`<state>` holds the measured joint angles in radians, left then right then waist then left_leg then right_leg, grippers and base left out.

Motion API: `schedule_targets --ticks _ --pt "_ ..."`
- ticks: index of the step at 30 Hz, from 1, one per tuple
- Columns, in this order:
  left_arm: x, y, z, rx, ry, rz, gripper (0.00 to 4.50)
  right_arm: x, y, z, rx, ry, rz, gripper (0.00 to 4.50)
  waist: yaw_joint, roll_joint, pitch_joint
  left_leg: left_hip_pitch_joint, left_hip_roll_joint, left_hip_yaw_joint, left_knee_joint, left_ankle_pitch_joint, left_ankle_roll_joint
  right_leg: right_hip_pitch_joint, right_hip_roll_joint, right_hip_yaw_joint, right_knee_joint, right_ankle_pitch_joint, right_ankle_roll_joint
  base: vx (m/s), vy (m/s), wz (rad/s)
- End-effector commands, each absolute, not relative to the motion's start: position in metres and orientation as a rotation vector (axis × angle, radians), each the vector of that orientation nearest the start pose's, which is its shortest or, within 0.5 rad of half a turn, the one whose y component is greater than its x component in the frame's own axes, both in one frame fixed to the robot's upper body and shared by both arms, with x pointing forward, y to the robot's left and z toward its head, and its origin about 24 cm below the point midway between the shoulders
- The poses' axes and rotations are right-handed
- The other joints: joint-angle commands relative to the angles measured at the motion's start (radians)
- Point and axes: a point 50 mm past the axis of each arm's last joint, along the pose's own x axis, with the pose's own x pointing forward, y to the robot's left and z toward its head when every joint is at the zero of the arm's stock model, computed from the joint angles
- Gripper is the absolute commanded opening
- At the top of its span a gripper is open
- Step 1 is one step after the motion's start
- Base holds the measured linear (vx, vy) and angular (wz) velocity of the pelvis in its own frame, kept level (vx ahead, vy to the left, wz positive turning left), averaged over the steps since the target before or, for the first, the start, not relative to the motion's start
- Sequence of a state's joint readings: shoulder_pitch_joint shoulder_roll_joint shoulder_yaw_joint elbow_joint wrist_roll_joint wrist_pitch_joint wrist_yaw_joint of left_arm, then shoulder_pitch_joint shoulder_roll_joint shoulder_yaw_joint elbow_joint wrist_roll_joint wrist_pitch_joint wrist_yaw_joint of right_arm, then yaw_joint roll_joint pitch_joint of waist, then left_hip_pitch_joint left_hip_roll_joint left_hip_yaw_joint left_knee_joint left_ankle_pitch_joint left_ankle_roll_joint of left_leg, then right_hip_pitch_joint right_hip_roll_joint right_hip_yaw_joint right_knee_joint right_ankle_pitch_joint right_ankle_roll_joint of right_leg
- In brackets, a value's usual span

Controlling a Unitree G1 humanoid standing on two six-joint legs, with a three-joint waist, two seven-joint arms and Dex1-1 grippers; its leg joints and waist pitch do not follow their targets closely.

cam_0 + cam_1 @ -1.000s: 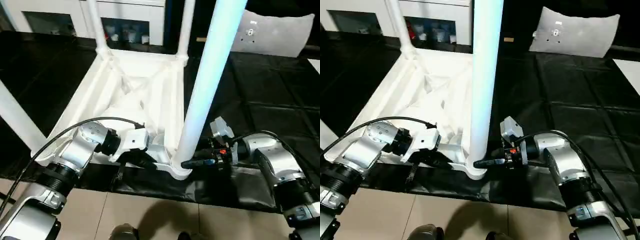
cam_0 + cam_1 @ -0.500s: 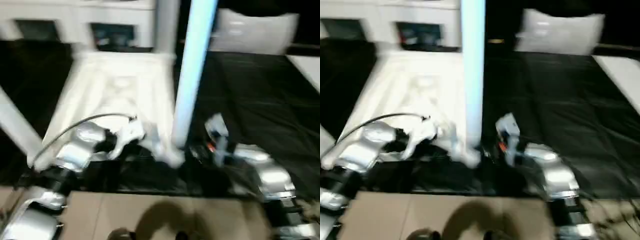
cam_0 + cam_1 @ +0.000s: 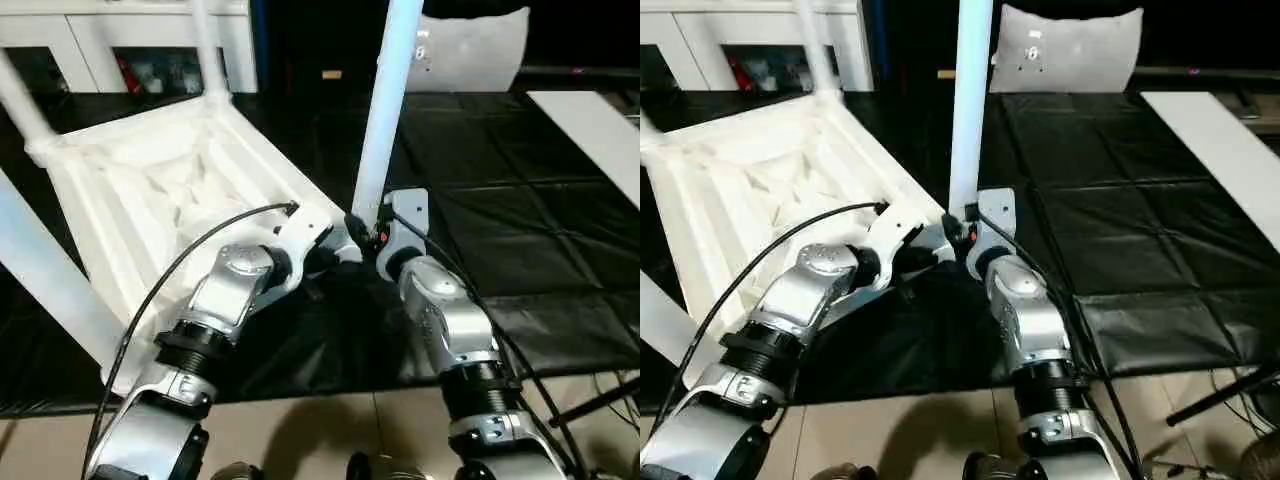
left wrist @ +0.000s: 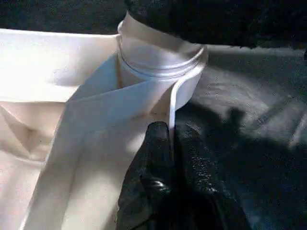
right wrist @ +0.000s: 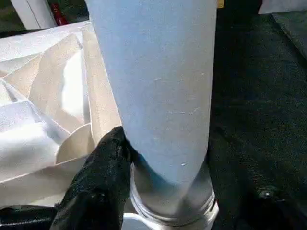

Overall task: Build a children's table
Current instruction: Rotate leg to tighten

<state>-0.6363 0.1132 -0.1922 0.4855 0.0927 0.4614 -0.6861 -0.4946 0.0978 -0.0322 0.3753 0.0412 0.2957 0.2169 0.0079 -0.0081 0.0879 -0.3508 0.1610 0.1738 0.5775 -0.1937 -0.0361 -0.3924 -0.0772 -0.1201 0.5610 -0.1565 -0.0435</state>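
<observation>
The white table top (image 3: 150, 190) lies upside down on the black mat, ribbed underside up, with white legs standing in its corners. At its near right corner, my left gripper (image 3: 335, 250) is shut on the thin rim beside the round socket (image 4: 158, 62), both black fingers (image 4: 160, 153) pinching that edge. The tall leg (image 3: 385, 110) rises from this socket. My right gripper (image 3: 362, 232) holds the leg's base just above the socket. One black finger (image 5: 103, 177) presses against the leg (image 5: 158, 86); the other finger shows on its right side.
Other legs stand at the far corner (image 3: 205, 45) and at the left (image 3: 40, 270). White cabinets (image 3: 120, 40) and a pale cushion-like panel (image 3: 470, 50) line the back. A white board (image 3: 590, 130) lies at the right. The bench's front edge (image 3: 560, 370) drops to the floor.
The view has shifted only slightly. The table top now sits turned on the mat, its gripped corner farther from the bench's front edge. Both grippers keep their holds.
</observation>
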Motion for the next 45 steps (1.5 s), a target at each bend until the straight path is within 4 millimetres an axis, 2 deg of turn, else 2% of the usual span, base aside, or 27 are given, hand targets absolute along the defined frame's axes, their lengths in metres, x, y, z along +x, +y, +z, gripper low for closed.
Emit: schedule_targets --ticks 1,3,4,5,6,8,11,12,14,17,18,19,21,22,23,26,28,29,30,31,37,43,45 --pt "0.337 0.052 0.081 0.25 0.344 -0.936 0.0 0.32 -0.03 0.056 0.165 0.266 0.574 2.82 0.017 -0.008 -0.067 -0.008 0.068 -0.028 -0.066 -0.13 0.078 0.053 -0.102 0.075 -0.058 -0.257 -0.174 0.0 0.0 0.0" --pt "0.335 0.061 0.08 0.265 0.352 -0.959 0.0 0.32 -0.042 0.057 0.152 0.227 0.59 2.96 0.021 -0.011 -0.07 -0.012 0.066 -0.026 -0.064 -0.098 0.094 0.054 -0.101 0.075 -0.052 -0.223 -0.18 0.0 0.0 0.0" --pt "0.332 0.073 0.078 0.288 0.359 -0.989 0.0 0.318 -0.057 0.06 0.122 0.173 0.637 3.08 0.024 -0.01 -0.071 -0.014 0.066 -0.026 -0.062 -0.093 0.098 0.056 -0.102 0.074 -0.05 -0.216 -0.179 0.0 0.0 0.0" --pt "0.331 0.077 0.078 0.3 0.356 -1.009 0.0 0.317 -0.062 0.061 0.106 0.153 0.658 3.14 0.029 -0.014 -0.07 -0.017 0.066 -0.023 -0.059 -0.084 0.114 0.057 -0.102 0.075 -0.048 -0.204 -0.172 0.0 0.0 0.0" --pt "0.331 0.077 0.078 0.3 0.356 -1.009 0.0 0.317 -0.062 0.061 0.106 0.153 0.658 3.18 0.03 -0.01 -0.07 -0.016 0.068 -0.023 -0.058 -0.069 0.12 0.055 -0.101 0.076 -0.044 -0.186 -0.179 0.0 0.0 0.0" --pt "0.326 0.089 0.074 0.334 0.367 -1.065 0.0 0.314 -0.079 0.062 0.096 0.131 0.72 3.41 0.034 -0.01 -0.074 -0.016 0.071 -0.024 -0.056 -0.047 0.132 0.057 -0.098 0.074 -0.038 -0.156 -0.188 0.0 0.0 0.0" --pt "0.319 0.099 0.072 0.374 0.367 -1.154 0.0 0.312 -0.094 0.065 0.041 0.111 0.814 3.59 0.039 -0.009 -0.075 -0.013 0.075 -0.022 -0.054 -0.035 0.145 0.051 -0.094 0.074 -0.032 -0.129 -0.205 0.0 0.0 0.0" --pt "0.319 0.099 0.072 0.374 0.367 -1.154 0.0 0.312 -0.094 0.065 0.041 0.111 0.814 3.59 0.043 -0.008 -0.074 -0.011 0.075 -0.023 -0.054 -0.037 0.143 0.051 -0.096 0.073 -0.032 -0.132 -0.208 0.0 0.0 0.0" --pt "0.31 0.115 0.069 0.449 0.389 -1.277 0.0 0.31 -0.114 0.07 -0.018 0.104 0.935 3.91 0.048 -0.006 -0.072 -0.009 0.078 -0.023 -0.055 -0.062 0.139 0.049 -0.095 0.074 -0.033 -0.146 -0.21 0.0 0.0 0.0" --pt "0.302 0.126 0.068 0.466 0.407 -1.378 0.0 0.306 -0.125 0.073 -0.063 0.116 1.061 4.08 0.059 -0.003 -0.068 -0.001 0.081 -0.021 -0.058 -0.109 0.114 0.043 -0.096 0.076 -0.038 -0.203 -0.201 0.0 0.0 0.0" --pt "0.301 0.127 0.068 0.467 0.407 -1.388 0.0 0.305 -0.126 0.074 -0.069 0.118 1.078 4.21 0.06 -0.01 -0.071 -0.001 0.082 -0.02 -0.058 -0.119 0.108 0.046 -0.096 0.075 -0.039 -0.217 -0.2 0.0 0.0 0.0" --pt "0.299 0.131 0.068 0.474 0.41 -1.417 0.0 0.303 -0.128 0.074 -0.083 0.128 1.13 4.21 0.065 -0.007 -0.07 -0.001 0.082 -0.021 -0.059 -0.128 0.097 0.045 -0.097 0.076 -0.039 -0.236 -0.195 0.0 0.0 0.0" --pt "0.298 0.134 0.067 0.487 0.414 -1.443 0.0 0.301 -0.13 0.075 -0.092 0.141 1.179 4.21 0.074 -0.006 -0.07 0.001 0.084 -0.021 -0.06 -0.137 0.082 0.044 -0.097 0.075 -0.04 -0.251 -0.19 0.0 0.0 0.0" --pt "0.296 0.139 0.067 0.512 0.422 -1.47 0.0 0.298 -0.132 0.076 -0.107 0.154 1.245 4.21 0.075 -0.012 -0.071 0.0 0.085 -0.021 -0.06 -0.138 0.083 0.045 -0.096 0.075 -0.04 -0.253 -0.189 0.0 0.0 0.0" --pt "0.296 0.143 0.067 0.524 0.428 -1.488 0.0 0.295 -0.132 0.076 -0.11 0.165 1.301 4.21 0.08 -0.009 -0.072 0.001 0.085 -0.02 -0.059 -0.137 0.08 0.043 -0.096 0.075 -0.039 -0.253 -0.188 0.0 0.0 0.0" --pt "0.294 0.149 0.069 0.535 0.44 -1.535 0.0 0.29 -0.133 0.077 -0.118 0.19 1.418 4.21 0.087 -0.013 -0.073 -0.001 0.083 -0.019 -0.057 -0.138 0.081 0.046 -0.098 0.074 -0.038 -0.257 -0.186 0.0 0.0 0.0" --pt "0.292 0.15 0.07 0.53 0.447 -1.582 0.0 0.289 -0.133 0.077 -0.129 0.203 1.476 3.87 0.088 -0.019 -0.075 -0.005 0.084 -0.019 -0.057 -0.124 0.082 0.048 -0.1 0.075 -0.036 -0.258 -0.182 0.0 0.0 0.0" --pt "0.29 0.15 0.072 0.526 0.443 -1.623 0.0 0.29 -0.131 0.076 -0.139 0.215 1.508 3.87 0.089 -0.017 -0.075 -0.004 0.084 -0.019 -0.056 -0.118 0.081 0.046 -0.099 0.074 -0.035 -0.26 -0.182 0.0 0.0 0.0" --pt "0.29 0.15 0.072 0.526 0.443 -1.623 0.0 0.29 -0.131 0.076 -0.139 0.215 1.508 3.87 0.089 -0.02 -0.076 -0.005 0.084 -0.02 -0.056 -0.111 0.08 0.047 -0.099 0.073 -0.033 -0.255 -0.187 0.0 0.0 0.0" --pt "0.289 0.148 0.072 0.521 0.442 -1.644 0.0 0.289 -0.129 0.076 -0.133 0.228 1.533 3.69 0.091 -0.02 -0.076 -0.002 0.085 -0.019 -0.056 -0.104 0.079 0.044 -0.098 0.074 -0.032 -0.243 -0.19 0.0 0.0 0.0" --pt "0.286 0.146 0.071 0.532 0.452 -1.684 0.0 0.289 -0.127 0.076 -0.113 0.266 1.592 3.21 0.106 -0.021 -0.078 0.001 0.089 -0.018 -0.056 -0.102 0.071 0.043 -0.1 0.075 -0.028 -0.218 -0.202 0.0 0.0 0.0" --pt "0.285 0.145 0.07 0.53 0.458 -1.707 0.0 0.29 -0.126 0.076 -0.092 0.289 1.627 2.71 0.107 -0.024 -0.078 0.0 0.086 -0.019 -0.056 -0.12 0.055 0.045 -0.101 0.074 -0.032 -0.257 -0.188 0.0 0.0 0.0" --pt "0.285 0.145 0.07 0.531 0.46 -1.71 0.0 0.29 -0.126 0.076 -0.087 0.294 1.635 2.54 0.107 -0.025 -0.078 -0.001 0.087 -0.019 -0.055 -0.111 0.058 0.045 -0.099 0.074 -0.029 -0.242 -0.192 0.0 0.0 0.0"
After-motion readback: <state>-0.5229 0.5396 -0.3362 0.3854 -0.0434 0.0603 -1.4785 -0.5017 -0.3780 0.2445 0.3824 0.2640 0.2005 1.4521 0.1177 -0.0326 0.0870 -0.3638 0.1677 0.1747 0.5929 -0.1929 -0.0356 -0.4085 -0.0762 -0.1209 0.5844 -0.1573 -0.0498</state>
